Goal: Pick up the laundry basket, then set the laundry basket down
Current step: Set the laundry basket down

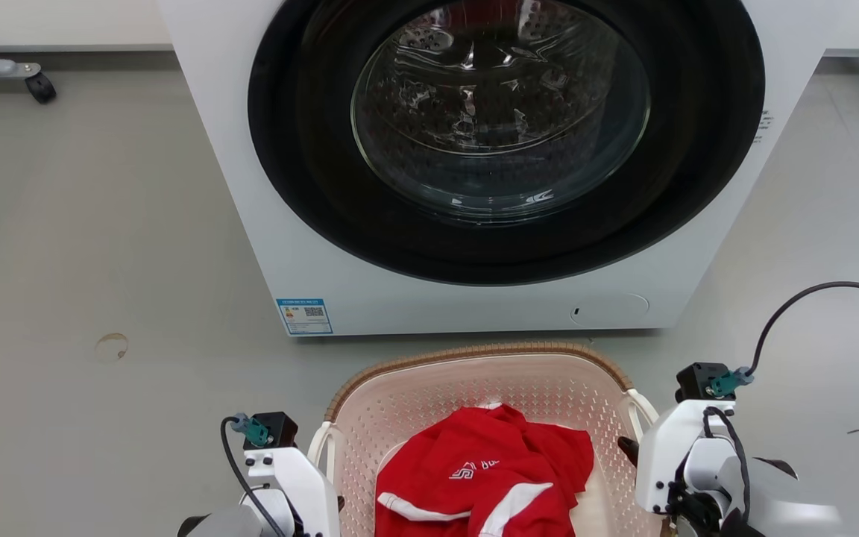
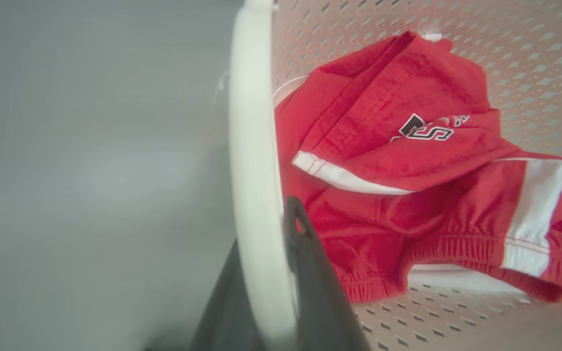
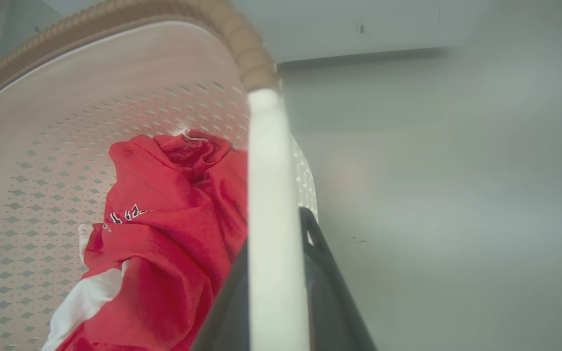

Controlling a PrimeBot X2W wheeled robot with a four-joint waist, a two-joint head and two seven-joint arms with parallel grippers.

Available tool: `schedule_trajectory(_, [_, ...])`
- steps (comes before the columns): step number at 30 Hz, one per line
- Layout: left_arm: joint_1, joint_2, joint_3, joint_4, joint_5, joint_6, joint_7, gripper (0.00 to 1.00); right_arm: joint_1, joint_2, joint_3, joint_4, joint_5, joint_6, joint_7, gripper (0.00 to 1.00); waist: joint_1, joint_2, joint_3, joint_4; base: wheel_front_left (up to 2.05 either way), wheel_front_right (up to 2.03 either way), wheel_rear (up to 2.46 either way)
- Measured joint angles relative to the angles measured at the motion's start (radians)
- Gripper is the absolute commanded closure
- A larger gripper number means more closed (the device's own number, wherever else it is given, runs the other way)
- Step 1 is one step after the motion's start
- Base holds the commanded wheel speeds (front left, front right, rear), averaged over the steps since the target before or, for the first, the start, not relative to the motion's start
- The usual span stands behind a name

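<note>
Both handles (image 2: 254, 146) clamped; open floor (image 1: 101, 224) flanks laundry basket (image 1: 474, 350).

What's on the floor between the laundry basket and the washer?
Nothing. In the head view, just a narrow bare strip of grey floor separates the laundry basket from the washer.

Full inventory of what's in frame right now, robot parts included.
White front-load washing machine with dark round door: one, white, behind the basket.
Pale pink perforated plastic laundry basket with brown woven rim: one, in front of the washer.
Red fabric garment with white stripes: one, inside the basket.
Blue label sticker: one, washer's lower left corner.
Black caster wheel: one, far left floor.
Left hand: dark fingers straddling left white handle.
Right hand: dark fingers straddling right white handle.
</note>
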Motion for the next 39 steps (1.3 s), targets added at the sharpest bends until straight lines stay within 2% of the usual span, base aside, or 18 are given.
schedule_trajectory(13, [-0.058,-0.002,-0.009,-0.001,0.007,0.001,-0.066,1.0,-0.062,-0.002,0.003,0.007,-0.012,0.001,-0.079,1.0,0.0,0.0,0.134,-0.003,0.0,0.0,0.0])
schedule_trajectory(39, [-0.361,-0.006,-0.032,0.004,0.063,0.009,-0.226,1.0,-0.336,-0.027,-0.018,0.021,-0.028,0.002,-0.288,1.0,0.0,0.0,0.592,0.0,0.0,0.0,0.0])
